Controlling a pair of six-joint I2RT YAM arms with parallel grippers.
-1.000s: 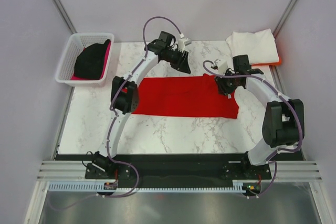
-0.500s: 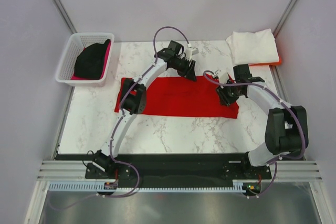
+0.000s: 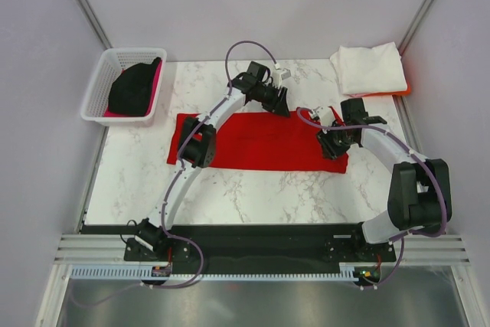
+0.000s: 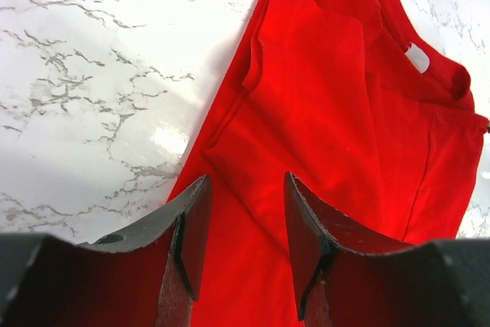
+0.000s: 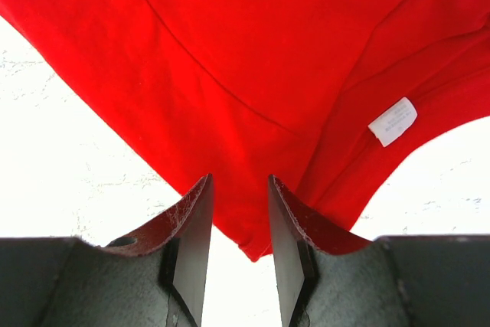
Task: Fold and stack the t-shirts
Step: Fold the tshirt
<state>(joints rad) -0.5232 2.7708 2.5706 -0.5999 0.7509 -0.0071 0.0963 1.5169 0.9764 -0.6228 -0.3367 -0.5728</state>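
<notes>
Five t-shirts are in view, along with one basket and two arms. At the far left corner of the marble table (image 3: pixel 245 189) stands the single white lattice basket (image 3: pixel 97 91). It holds two shirts: a black shirt (image 3: pixel 134 88) bunched on top and a magenta-pink shirt (image 3: pixel 158 80) showing under it along the right side and near edge.

Moving right, the one red t-shirt (image 3: pixel 260 143) lies flat across the middle of the table as a long band running left to right. The elbow of the left arm hangs over its left part. The left gripper (image 4: pixel 246 183) sits above the far edge of the red cloth, a little right of centre. Its two fingers stand apart with nothing pinched between them, and its wrist view shows a folded sleeve beneath.

Further right, the right gripper (image 5: pixel 239 181) hovers over the right end of the red band, near the neck opening. It too is released, jaws parted, with bare cloth and a strip of marble in the gap. One small white label (image 5: pixel 393 121) shows on the cloth at the collar.

At the far right corner lie the last two shirts in a stack: a folded white shirt (image 3: pixel 369 68) on top of an orange shirt (image 3: pixel 402 90), of which only a thin edge shows at the right.
</notes>
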